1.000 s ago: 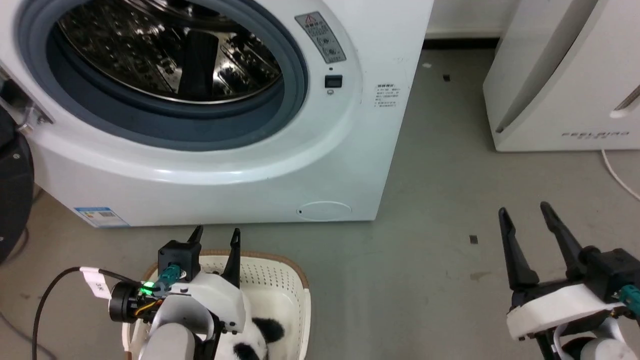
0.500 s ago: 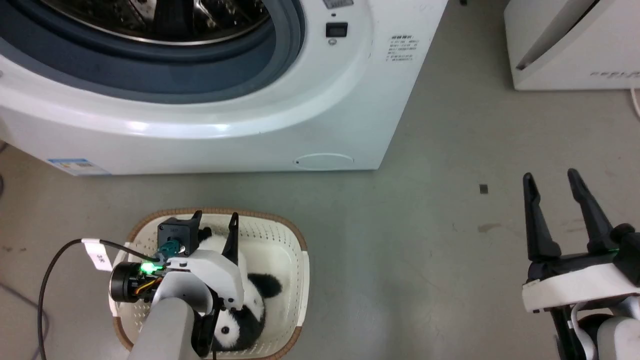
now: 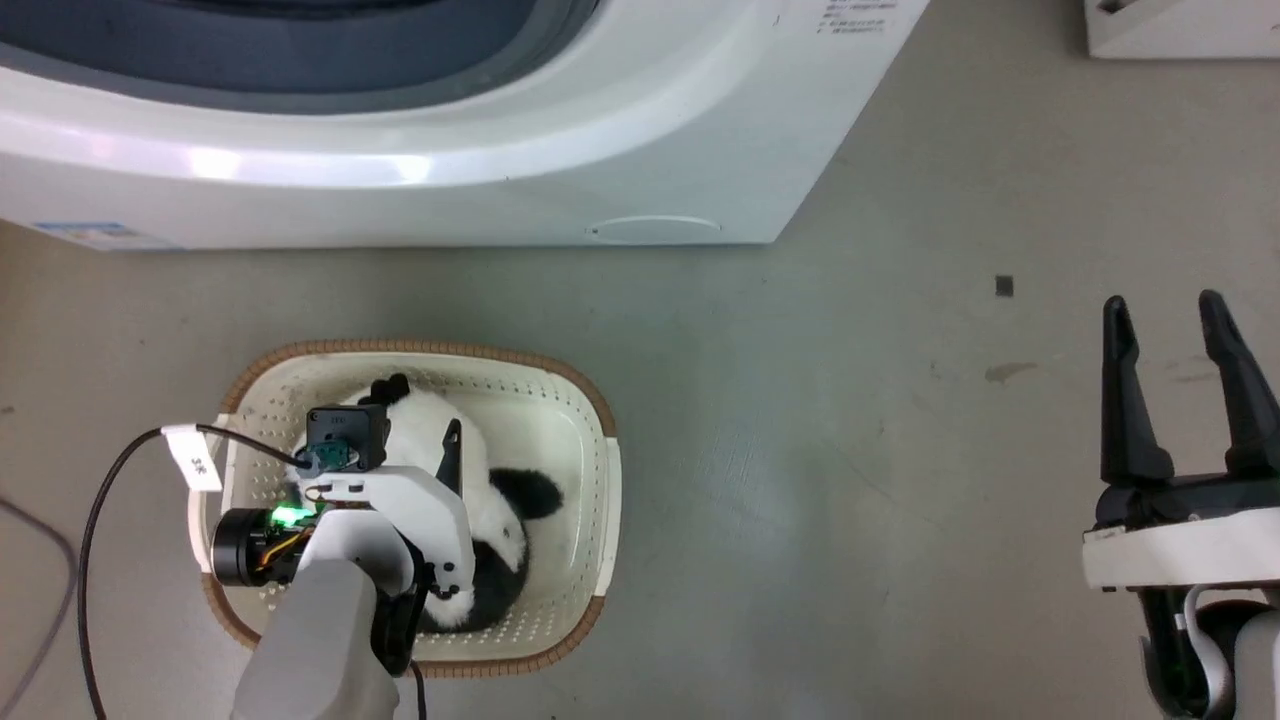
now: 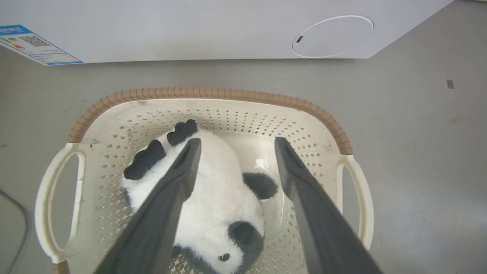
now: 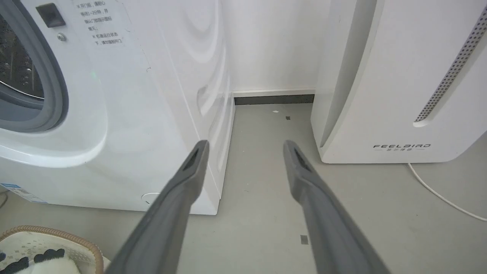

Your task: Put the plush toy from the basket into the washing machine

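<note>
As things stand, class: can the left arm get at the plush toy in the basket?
Probably yes. The left gripper hangs open right above the plush toy, which lies uncovered in the open-topped basket; nothing shows between them.

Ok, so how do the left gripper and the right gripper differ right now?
The left gripper points down into the basket, with the plush toy below its fingers; the right gripper has nothing between its fingers. The left gripper is over the basket; the right gripper is over the floor, off to the side of the washing machine. Both are open.
</note>
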Robot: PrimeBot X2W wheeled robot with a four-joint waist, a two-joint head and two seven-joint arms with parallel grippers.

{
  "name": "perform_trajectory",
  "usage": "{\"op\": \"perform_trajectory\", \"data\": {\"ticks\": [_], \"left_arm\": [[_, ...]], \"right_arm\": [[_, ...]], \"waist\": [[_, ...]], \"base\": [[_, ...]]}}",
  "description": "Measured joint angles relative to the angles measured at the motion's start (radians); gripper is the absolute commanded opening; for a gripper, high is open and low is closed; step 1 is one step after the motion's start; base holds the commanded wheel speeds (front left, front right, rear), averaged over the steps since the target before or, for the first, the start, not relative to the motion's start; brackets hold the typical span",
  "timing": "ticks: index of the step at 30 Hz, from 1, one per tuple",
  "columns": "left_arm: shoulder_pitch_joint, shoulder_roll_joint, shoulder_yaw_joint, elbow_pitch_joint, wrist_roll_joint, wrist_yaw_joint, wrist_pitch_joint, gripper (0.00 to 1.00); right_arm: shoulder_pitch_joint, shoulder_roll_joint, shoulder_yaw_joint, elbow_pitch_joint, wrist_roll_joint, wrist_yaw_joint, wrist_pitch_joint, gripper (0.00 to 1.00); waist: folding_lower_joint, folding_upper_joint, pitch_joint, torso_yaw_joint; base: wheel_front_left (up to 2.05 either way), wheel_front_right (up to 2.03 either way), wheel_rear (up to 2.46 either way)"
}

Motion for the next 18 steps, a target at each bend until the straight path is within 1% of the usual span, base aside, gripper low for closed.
{"op": "perform_trajectory", "data": {"ticks": [11, 14, 18], "left_arm": [[-0.082, -0.001, -0.021, 0.112, -0.038, 0.008, 0.003, 1.00], [-0.099, 0.007, -0.035, 0.142, -0.041, 0.018, 0.003, 1.00], [-0.115, 0.017, -0.042, 0.183, -0.054, 0.019, 0.010, 1.00]], "right_arm": [[-0.037, 0.000, -0.036, -0.032, 0.016, 0.000, -0.021, 1.00], [-0.043, 0.000, -0.042, -0.039, 0.017, 0.000, -0.027, 1.00], [-0.056, 0.000, -0.053, -0.049, 0.023, 0.000, -0.035, 1.00]], "waist": [[0.0000, 0.0000, 0.120, 0.020], [0.0000, 0.0000, 0.148, 0.024], [0.0000, 0.0000, 0.183, 0.029]], "base": [[0.00, 0.00, 0.00], [0.00, 0.00, 0.00], [0.00, 0.00, 0.00]]}}
